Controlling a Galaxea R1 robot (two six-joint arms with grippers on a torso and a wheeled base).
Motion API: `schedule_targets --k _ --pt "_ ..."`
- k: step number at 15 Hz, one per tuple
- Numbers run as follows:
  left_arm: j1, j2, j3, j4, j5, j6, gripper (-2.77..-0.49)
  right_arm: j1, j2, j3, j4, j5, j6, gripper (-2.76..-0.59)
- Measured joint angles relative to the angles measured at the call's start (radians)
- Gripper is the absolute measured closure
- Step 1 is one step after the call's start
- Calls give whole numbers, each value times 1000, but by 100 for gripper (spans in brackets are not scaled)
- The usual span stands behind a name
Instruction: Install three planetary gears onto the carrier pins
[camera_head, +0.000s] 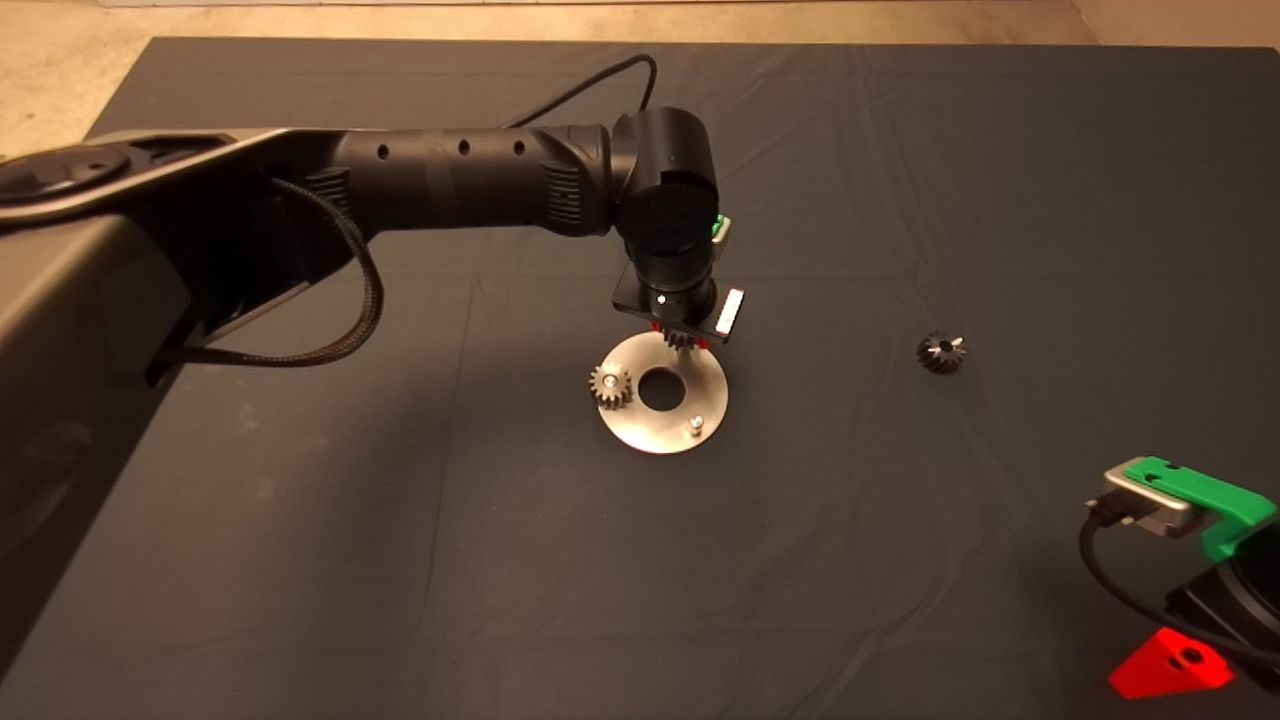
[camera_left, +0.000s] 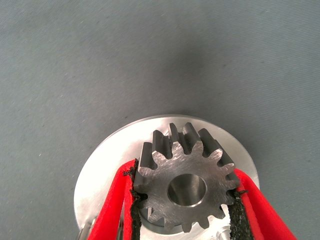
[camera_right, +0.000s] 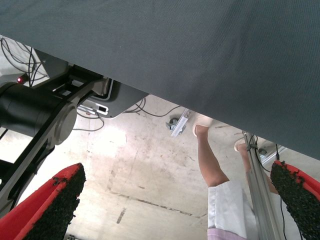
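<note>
The shiny round disc (camera_head: 655, 428) lies mid-mat. One planetary gear (camera_head: 610, 385) sits on the carrier pin at its left edge. A second pin (camera_head: 696, 426) stands bare at the near right. My left gripper (camera_head: 682, 338) hangs over the disc's far edge, shut on another gear (camera_left: 187, 182), which is held flat between both red fingers (camera_left: 112, 207) just above the disc (camera_left: 125, 150). The third pin is hidden under that gear. A third gear (camera_head: 940, 352) lies on the mat to the right. My right gripper (camera_head: 1170, 672) is parked at the lower right, open.
The left arm (camera_head: 450, 180) crosses the mat from the left, with a cable looping beneath it. The right wrist view looks past the mat's edge (camera_right: 200, 60) at the floor, a person's leg (camera_right: 212, 165), a robot base and cables.
</note>
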Motion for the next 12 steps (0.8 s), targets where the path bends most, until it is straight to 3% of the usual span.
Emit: schedule_targets --k 3,12 --pt "0 2 -28 1 -8 12 -86 0 -2 0 0 0 0 -275" --pt "8 2 -29 4 -9 15 -86 0 -3 0 0 0 0 -275"
